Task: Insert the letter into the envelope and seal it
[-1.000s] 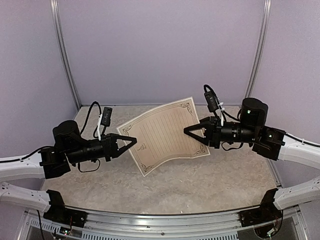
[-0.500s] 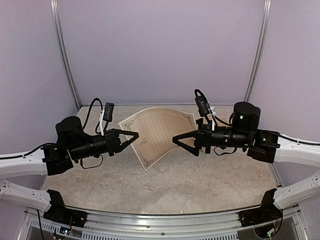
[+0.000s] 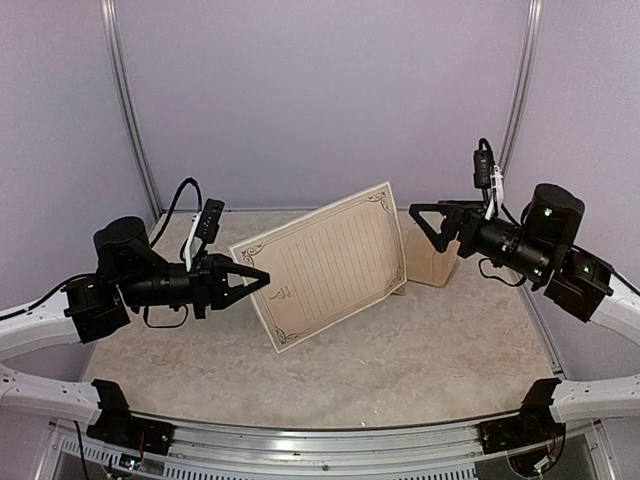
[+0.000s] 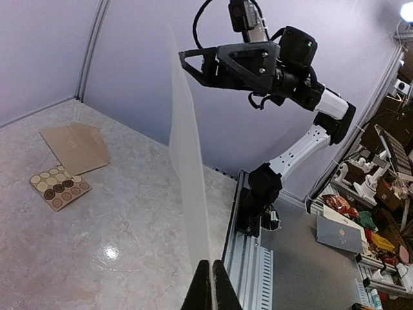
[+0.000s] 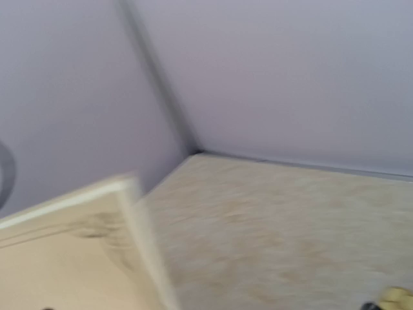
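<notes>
A: Why are the left gripper's [image 3: 260, 278] jaws closed on the letter's [image 3: 330, 265] edge, left of the envelope [image 3: 432, 266]?
B: Probably so the sheet is kept upright for steering in.
A: What is changed?
B: The bow is gone. The right gripper [image 3: 416, 212] is drawn back, raised just right of the letter. Nothing is held, and its jaws are wide open.

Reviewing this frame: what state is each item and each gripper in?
left gripper: shut on the letter's edge
right gripper: open, holding nothing
letter: unfolded, held up by one edge
envelope: lying flat on the table, letter not inside
sticker card: lying flat on the table beside the envelope
</notes>
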Tool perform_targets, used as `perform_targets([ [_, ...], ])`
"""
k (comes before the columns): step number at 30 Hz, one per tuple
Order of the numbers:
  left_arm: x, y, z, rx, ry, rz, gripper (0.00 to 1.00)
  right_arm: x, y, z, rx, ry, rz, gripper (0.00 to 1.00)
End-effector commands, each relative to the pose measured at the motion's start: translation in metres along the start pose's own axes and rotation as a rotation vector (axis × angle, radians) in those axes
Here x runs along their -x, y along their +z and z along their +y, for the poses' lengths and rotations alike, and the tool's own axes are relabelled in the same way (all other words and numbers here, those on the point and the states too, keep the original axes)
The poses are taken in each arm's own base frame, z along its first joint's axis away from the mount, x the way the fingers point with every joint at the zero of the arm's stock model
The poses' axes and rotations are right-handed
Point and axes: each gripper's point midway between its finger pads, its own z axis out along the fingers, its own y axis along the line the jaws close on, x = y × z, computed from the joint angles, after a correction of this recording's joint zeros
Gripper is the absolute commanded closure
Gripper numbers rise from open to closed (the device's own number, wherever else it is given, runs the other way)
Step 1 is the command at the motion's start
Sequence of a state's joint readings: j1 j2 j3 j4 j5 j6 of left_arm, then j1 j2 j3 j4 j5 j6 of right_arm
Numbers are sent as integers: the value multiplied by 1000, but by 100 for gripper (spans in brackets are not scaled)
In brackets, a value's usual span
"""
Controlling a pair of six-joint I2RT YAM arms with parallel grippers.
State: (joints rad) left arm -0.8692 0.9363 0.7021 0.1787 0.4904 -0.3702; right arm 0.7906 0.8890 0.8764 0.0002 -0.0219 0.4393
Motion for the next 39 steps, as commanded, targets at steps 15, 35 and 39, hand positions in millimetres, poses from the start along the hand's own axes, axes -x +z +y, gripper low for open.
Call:
perform_targets([
  [15, 26, -18, -71, -258, 124, 42, 100, -67, 46, -78, -49, 73, 278, 1],
  [35, 57, -12, -111, -432, 223, 21, 100, -124, 48, -10, 437, 178, 462, 1],
  [39, 53, -6, -89, -340, 206, 25, 100, -108, 32, 21, 596, 159, 425, 1],
])
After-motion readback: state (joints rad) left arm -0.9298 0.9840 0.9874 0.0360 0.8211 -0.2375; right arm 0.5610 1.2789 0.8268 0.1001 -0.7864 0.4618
